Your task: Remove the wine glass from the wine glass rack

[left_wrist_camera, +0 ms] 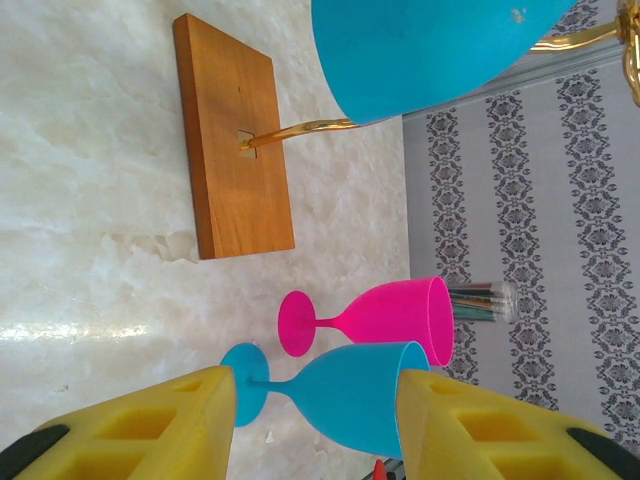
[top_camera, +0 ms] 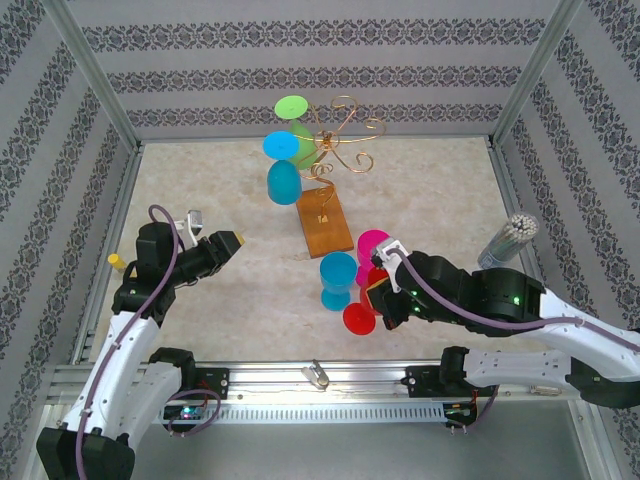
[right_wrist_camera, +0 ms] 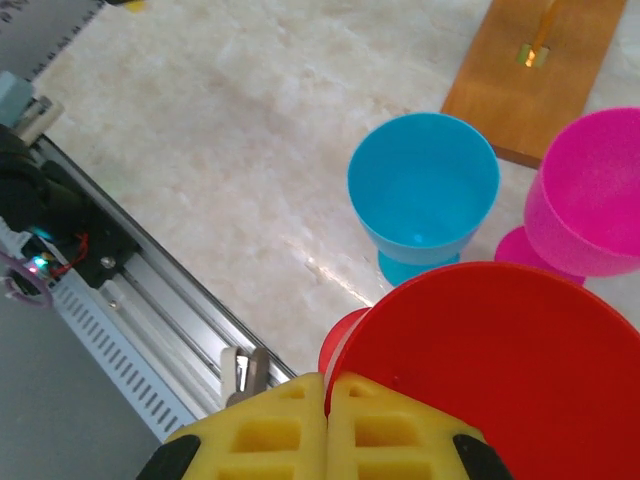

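Left jaws stand apart, right jaws pressed together on the rim of a smooth, round-bowled red wine glass (right_wrist_camera: 500, 370)

The left arm (top_camera: 115, 345) rises from the lower left of the overhead view and bends toward the centre. The left gripper (top_camera: 228, 242) points right, and its yellow fingers (left_wrist_camera: 130, 430) stand apart with a clear gap between them. The right arm (top_camera: 520, 305) reaches in from the lower right, stretched leftward. The right gripper (top_camera: 380, 290) has its fingers (right_wrist_camera: 280, 425) pressed flat together.
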Available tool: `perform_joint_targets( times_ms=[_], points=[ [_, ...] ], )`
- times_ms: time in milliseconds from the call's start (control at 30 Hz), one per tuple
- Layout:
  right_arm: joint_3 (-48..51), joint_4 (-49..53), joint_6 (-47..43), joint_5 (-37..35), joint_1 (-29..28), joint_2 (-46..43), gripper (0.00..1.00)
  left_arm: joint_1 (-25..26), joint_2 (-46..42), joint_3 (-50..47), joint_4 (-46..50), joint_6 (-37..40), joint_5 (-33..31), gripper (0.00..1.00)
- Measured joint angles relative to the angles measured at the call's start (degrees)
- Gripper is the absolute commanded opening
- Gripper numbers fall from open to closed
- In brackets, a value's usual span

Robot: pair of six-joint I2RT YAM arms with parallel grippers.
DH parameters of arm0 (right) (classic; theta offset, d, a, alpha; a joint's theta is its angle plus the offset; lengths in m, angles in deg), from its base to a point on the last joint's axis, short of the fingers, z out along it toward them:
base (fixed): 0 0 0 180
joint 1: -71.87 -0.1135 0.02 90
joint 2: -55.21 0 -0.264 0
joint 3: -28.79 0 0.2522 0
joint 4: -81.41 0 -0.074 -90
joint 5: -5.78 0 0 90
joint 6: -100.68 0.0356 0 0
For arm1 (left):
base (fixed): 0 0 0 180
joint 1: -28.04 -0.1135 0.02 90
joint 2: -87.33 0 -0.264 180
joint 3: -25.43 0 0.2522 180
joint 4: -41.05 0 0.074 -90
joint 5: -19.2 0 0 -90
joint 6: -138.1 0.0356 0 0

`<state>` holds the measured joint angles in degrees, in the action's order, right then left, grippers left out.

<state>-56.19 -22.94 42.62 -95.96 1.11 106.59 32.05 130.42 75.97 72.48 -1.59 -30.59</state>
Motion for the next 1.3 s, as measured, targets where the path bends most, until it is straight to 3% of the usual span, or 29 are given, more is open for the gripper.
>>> perform_joint_targets(
  times_ms=[700,1300],
  points=[
    [14.1,-5.1,4.2,-7.1,0.2,0.2,0.0,0.0,3.5,0.0,0.0,0.7,-0.4,0.47],
    [19.6,-12.1,4.3,-7.5,5.2,2.0,0.0,0.0,4.9,0.0,0.0,1.1,-0.9,0.47]
  ],
)
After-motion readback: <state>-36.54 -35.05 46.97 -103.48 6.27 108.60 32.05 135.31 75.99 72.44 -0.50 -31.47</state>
